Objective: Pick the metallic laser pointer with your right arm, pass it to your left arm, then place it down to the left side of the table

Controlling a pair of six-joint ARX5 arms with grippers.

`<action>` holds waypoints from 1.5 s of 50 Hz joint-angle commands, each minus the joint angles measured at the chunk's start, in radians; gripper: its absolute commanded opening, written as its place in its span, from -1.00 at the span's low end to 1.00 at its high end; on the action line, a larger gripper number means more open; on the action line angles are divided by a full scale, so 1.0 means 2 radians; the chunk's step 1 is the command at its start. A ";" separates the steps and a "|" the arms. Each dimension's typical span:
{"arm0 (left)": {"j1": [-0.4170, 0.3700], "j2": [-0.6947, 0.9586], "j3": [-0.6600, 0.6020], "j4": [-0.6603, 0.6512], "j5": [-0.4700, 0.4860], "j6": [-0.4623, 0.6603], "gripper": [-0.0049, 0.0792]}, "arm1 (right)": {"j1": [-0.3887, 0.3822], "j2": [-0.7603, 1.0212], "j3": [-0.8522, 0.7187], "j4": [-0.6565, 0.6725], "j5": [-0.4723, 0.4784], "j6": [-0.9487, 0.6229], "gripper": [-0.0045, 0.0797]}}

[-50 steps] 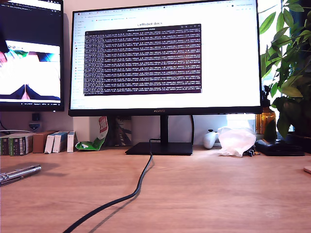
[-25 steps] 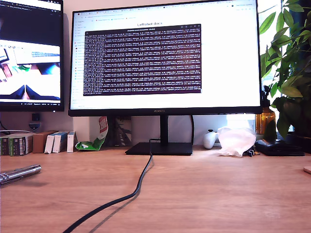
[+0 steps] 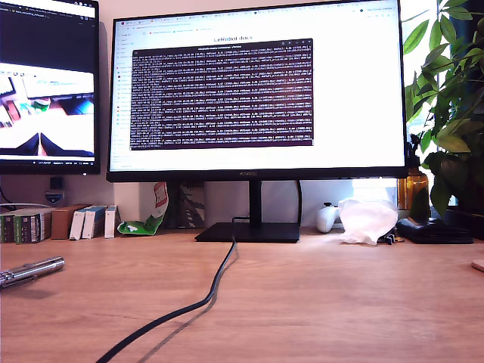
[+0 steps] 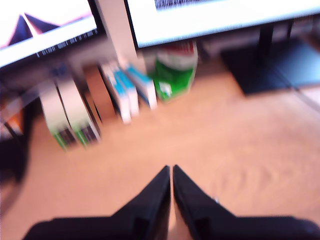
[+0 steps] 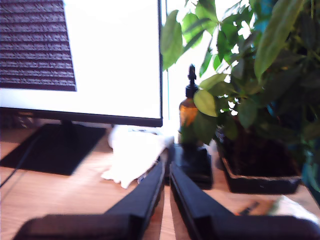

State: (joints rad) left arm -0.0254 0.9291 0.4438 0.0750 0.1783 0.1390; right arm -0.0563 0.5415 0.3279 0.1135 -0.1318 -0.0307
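The laser pointer (image 3: 32, 271) lay on the counter (image 3: 318, 295) at the exterior view's left edge, well apart from the black cable (image 3: 198, 305). Neither arm appeared there. Only the wrist views showed them: my first end effector (image 4: 172, 168) clenched and empty above bare wood near some boxes (image 4: 75, 115), my second end effector (image 5: 166, 165) likewise clenched and empty, facing a plant (image 5: 250, 75) and brown bottle (image 5: 189, 107).

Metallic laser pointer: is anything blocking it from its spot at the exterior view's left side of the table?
Nothing visible does. The metallic laser pointer already lies on the table at the exterior view's left edge, apart from the black cable. Neither wrist view shows it at the jaws.
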 commanded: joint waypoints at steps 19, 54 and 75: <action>0.000 -0.007 -0.096 0.060 -0.002 -0.019 -0.91 | 0.038 -0.036 -0.079 -0.008 -0.011 -0.012 -0.92; -0.005 -0.166 -0.171 -0.017 -0.038 -0.070 -0.91 | 0.045 -0.166 -0.100 -0.132 -0.013 -0.010 -0.92; -0.005 -0.317 -0.203 -0.113 -0.068 -0.102 -0.91 | 0.048 -0.230 -0.145 -0.166 -0.018 0.008 -0.92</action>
State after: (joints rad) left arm -0.0326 0.3149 0.0605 -0.1402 0.0486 -0.0521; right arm 0.0288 0.0948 0.0406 -0.2184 -0.1589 -0.0223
